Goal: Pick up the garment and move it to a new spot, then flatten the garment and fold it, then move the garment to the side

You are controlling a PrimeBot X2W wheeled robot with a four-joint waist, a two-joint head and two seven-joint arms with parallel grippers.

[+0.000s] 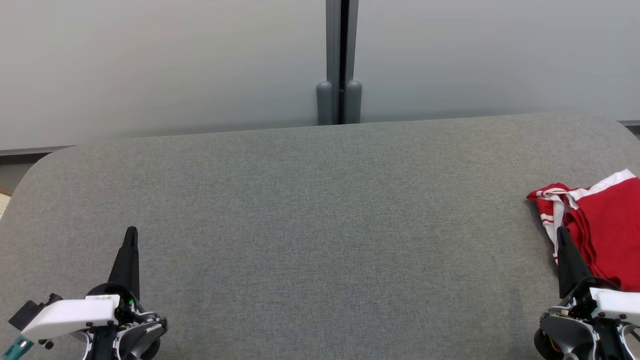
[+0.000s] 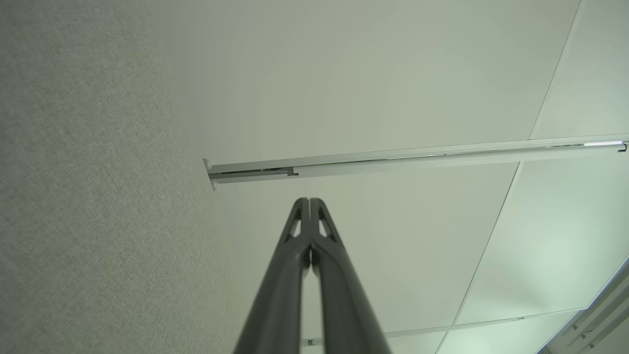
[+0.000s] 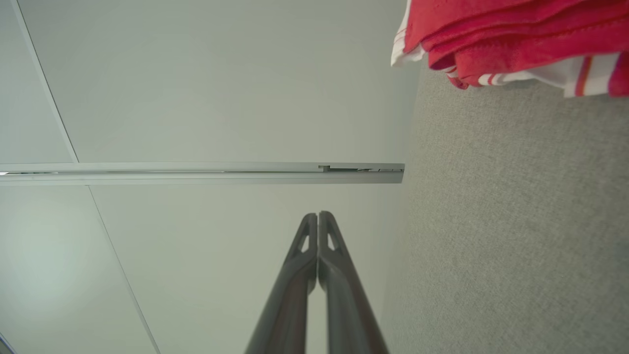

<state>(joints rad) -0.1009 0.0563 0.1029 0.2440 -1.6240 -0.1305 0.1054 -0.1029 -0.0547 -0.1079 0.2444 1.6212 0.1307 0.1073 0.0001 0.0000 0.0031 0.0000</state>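
Left gripper [image 1: 131,232] and right gripper [image 1: 561,231] were pressed together, empty, with the garment [image 1: 607,235] folded at the frame's right edge beside the latter, where it could be shoved off the table [image 1: 320,225].

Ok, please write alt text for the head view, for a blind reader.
A red garment with white stripes lies folded at the right side of a grey padded table. The right gripper, jaws shut, points up close beside it; the left gripper, also shut, is at the lower left.

No legible text; tiny label [image 1: 102,298] on left gripper [image 1: 131,232] unreadable
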